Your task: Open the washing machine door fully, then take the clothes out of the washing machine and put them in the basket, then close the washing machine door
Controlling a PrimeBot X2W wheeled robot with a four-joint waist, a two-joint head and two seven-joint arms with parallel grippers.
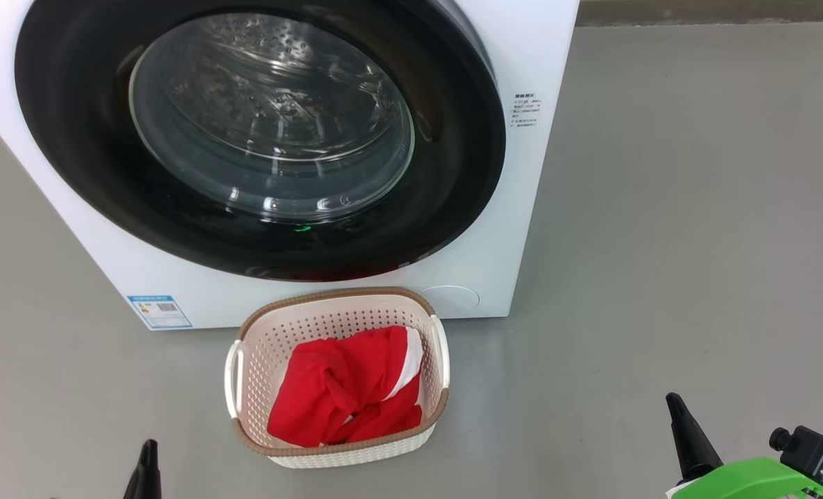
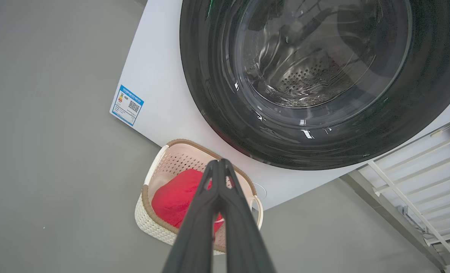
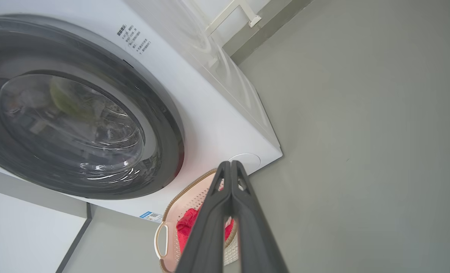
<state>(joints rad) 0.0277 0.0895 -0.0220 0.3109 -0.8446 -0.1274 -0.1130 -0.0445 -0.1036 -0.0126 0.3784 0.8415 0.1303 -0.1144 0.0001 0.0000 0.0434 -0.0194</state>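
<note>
Both hands are hanging clenched and empty. The left hand (image 2: 219, 163) is pressing its two dark fingers together tip to tip with the basket beyond them, and the right hand (image 3: 231, 165) is doing just the same. Now the big one: the washing machine (image 1: 543, 229) is standing white and square on the grey floor (image 1: 695, 208). The washing machine door (image 1: 453, 173) is lying shut against its front, the perforated steel drum showing through the glass. The basket (image 1: 345, 454) is sitting on the floor just in front of the door, apart from both hands. The clothes (image 1: 342, 388) are lying bunched inside it, red with a white band. A small blue label (image 1: 159, 312) is sitting at the machine's lower left corner.
</note>
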